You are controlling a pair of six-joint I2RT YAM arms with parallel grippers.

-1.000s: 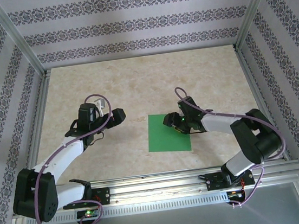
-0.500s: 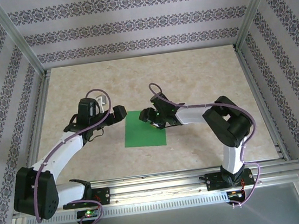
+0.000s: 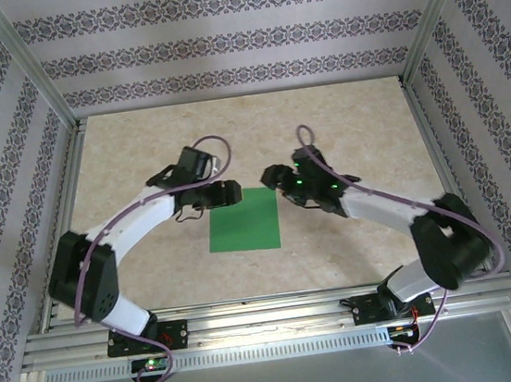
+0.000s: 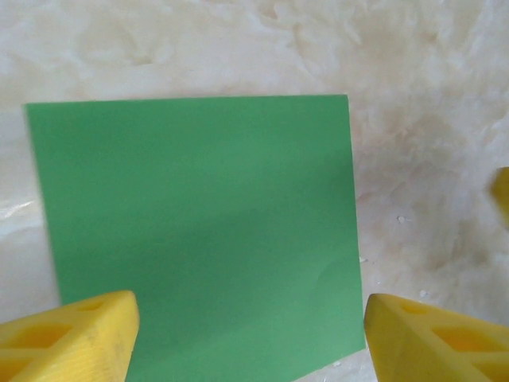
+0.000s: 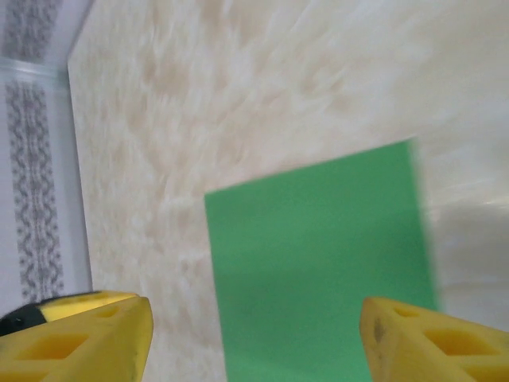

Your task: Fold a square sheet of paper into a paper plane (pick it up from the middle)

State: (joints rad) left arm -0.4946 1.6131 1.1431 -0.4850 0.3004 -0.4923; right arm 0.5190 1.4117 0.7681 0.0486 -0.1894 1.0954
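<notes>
While both arms reached inward over the beige marble-patterned tabletop [image 3: 341, 125], the white-and-black left arm [image 3: 129, 227] curved in from the left side with a purple cable [image 3: 196, 148] looped above its wrist. The left gripper [image 3: 226, 193] sat at the far left corner of the square sheet of bright green paper [image 3: 243, 220]. In its wrist view the left gripper [image 4: 250, 342] had its yellow fingers [image 4: 67, 338] spread wide with nothing clamped between them. One finger overlapped the sheet's [image 4: 199, 223] corner in that view, and the other stood past its edge, over bare table. Whether either finger touched the paper could not be told.

The sheet lay flat, unfolded and plain on the tabletop, midway between the two arms and nearer their bases than the back wall.

To its right, the right gripper [image 3: 272, 175] hovered just beside the sheet's far right corner. Its wrist view was blurred, but the right gripper [image 5: 254, 334] also showed yellow fingers [image 5: 433, 342] parted wide and gripping nothing, with the green sheet [image 5: 318, 263] lying ahead between them. The right arm [image 3: 398, 215] stretched back towards the right.
</notes>
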